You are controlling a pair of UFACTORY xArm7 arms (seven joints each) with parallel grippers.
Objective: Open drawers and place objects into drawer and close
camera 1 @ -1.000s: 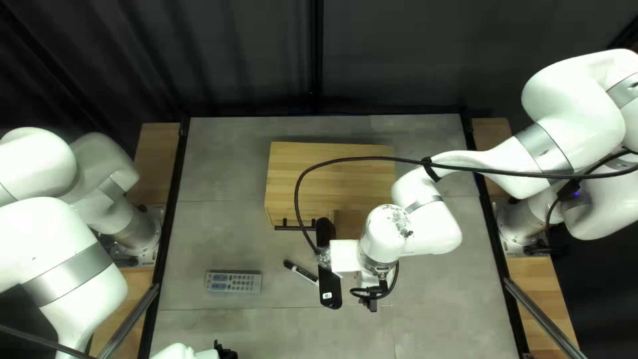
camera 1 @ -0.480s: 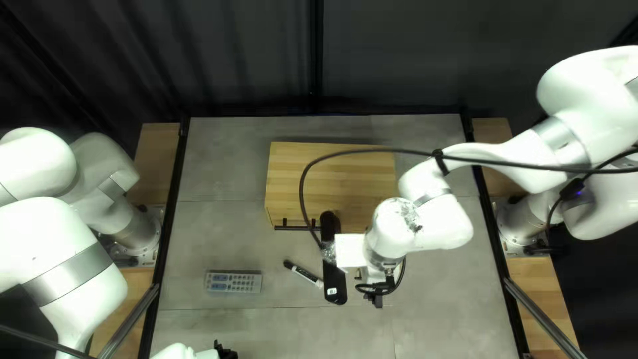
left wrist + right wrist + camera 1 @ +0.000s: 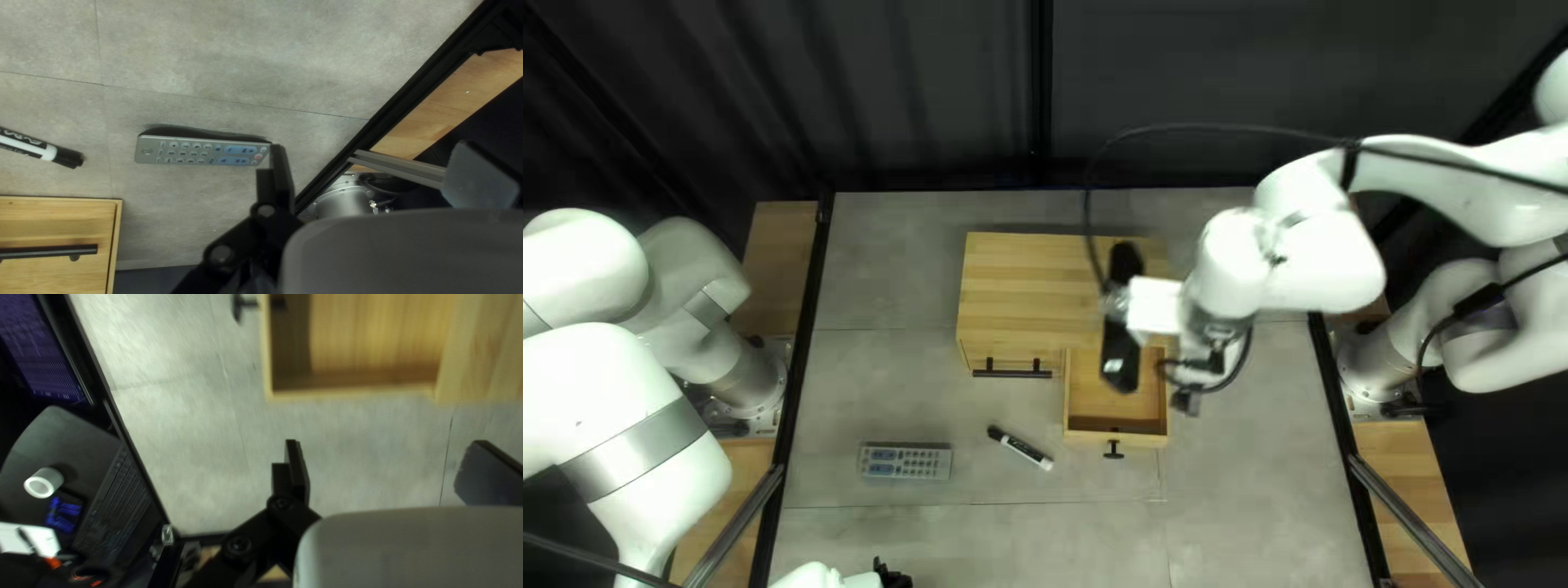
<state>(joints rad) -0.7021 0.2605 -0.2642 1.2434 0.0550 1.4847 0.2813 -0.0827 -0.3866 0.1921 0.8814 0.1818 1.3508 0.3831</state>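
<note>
Near the open drawer (image 3: 1116, 438), a marker (image 3: 1023, 448).

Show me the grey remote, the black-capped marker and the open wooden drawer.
Grey remote (image 3: 190, 153), left wrist view: its button face.
Black-capped marker (image 3: 1024, 449), top left view: its barrel.
Open wooden drawer (image 3: 1087, 437), top left view: its front rim.

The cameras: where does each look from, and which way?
Top left: above grey table's near edge, slanting down toward dark curtain; both white arms show.
Left wrist: on that arm, facing down at grey remote; black fingers show.
Right wrist: on that arm, facing down by open wooden drawer; black fingers.
Top left and right wrist share the drawer.
</note>
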